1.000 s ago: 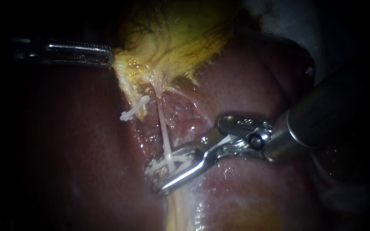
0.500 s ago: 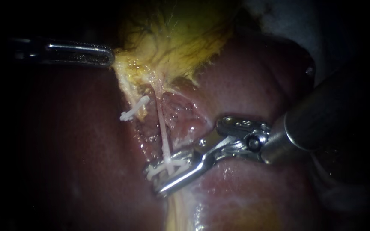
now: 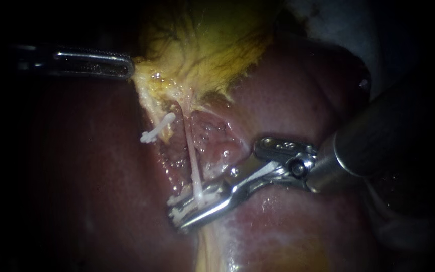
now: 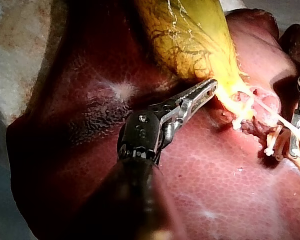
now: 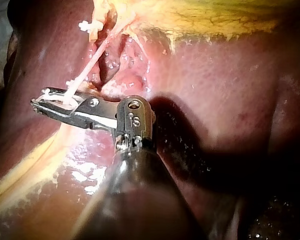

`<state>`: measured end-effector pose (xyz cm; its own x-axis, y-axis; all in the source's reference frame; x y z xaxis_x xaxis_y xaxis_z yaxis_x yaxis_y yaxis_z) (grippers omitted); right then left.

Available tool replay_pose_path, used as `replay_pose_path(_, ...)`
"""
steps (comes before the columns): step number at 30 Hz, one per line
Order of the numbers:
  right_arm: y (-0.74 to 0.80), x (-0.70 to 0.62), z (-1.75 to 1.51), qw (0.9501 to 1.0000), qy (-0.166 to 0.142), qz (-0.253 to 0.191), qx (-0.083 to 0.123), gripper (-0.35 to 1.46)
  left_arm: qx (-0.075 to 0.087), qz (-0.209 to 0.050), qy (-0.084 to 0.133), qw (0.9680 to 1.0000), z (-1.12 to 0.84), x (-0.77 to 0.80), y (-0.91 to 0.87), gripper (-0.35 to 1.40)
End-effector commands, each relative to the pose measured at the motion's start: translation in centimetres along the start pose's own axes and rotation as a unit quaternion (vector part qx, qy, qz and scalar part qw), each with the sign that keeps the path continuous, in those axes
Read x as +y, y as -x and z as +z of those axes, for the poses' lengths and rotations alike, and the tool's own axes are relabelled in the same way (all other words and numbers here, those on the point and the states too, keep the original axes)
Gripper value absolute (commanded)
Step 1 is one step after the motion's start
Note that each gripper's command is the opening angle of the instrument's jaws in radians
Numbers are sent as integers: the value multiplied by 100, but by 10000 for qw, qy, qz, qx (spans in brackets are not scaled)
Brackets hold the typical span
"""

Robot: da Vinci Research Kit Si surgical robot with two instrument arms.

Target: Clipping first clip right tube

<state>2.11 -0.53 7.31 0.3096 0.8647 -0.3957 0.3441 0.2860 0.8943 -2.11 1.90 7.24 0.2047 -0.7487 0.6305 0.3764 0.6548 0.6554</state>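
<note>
The right tool comes in from the right of the endoscope view and lies low across the liver, its long jaws pointing toward the view's left. The jaws are drawn close together and clench a white clip between them. Both jaws bear on the clip, one from each side. The right tube, a thin pale strand, runs down from the yellow tissue at the foot of the gallbladder and passes straight through the clip, so clip and jaws sit around the tube's lower end. The clip's ends stick out a little past the jaw tips. In the right wrist view the same strand slants down into the jaws ahead of the tool's hinge.

A second clip sits higher up and to the left of the right tube, on a short yellowish tube of its own. It is well apart from the right tool and touched by neither tool.

The left tool enters from the left of the endoscope view and lies almost level. Its jaws are clamped on the frayed yellow edge of the gallbladder, at its narrow end. In the left wrist view its jaw tips are buried in that yellow tissue, with both clips beyond them over the dark red liver.
</note>
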Motion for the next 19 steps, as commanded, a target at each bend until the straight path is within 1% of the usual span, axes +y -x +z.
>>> replay_pose_path(1, 0, 0, 0, 10000, 64, 0, 57, -19, -1, 0, 0, 10000, 0, 0, 0, -35)
replay_pose_path(3, 0, 1, 0, 9999, 101, 1, 90, -35, -1, 0, 0, 10000, 0, 0, 0, -35)
replay_pose_path(7, -1, 4, -1, 9998, 135, 2, 119, -35, -1, 0, 1, 10000, 0, 0, 0, -35)
replay_pose_path(19, 3, 6, -1, 9999, 132, -10, 105, -35, -1, 0, 1, 10000, 1, 0, 0, -35)
